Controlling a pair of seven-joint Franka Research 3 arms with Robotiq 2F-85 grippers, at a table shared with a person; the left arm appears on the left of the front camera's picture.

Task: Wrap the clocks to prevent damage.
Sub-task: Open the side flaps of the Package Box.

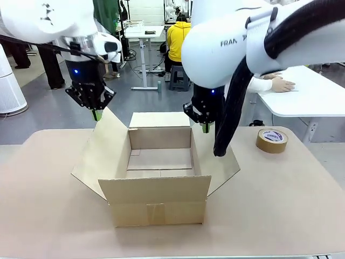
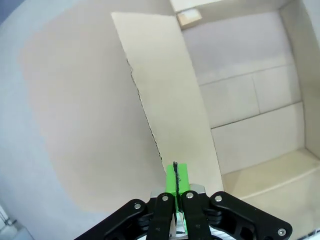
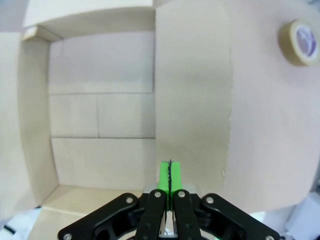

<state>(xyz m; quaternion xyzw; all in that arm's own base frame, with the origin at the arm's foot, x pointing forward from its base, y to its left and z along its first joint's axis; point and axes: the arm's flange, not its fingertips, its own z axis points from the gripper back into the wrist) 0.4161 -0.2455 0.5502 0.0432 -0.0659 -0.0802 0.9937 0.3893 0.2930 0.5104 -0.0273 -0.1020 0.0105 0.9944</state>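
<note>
Looking at an open cardboard box (image 1: 161,202) on the counter (image 1: 43,205) with left end effector (image 1: 96,114) and right end effector (image 1: 206,128) pinched together, empty, at either side.

One open cardboard box (image 1: 156,202) is counted at the centre of one beige table (image 1: 43,205), with one roll of brown packing tape (image 1: 271,140) at far right. Two grippers are seen: the left gripper (image 1: 96,114) and the right gripper (image 1: 205,128).
</note>
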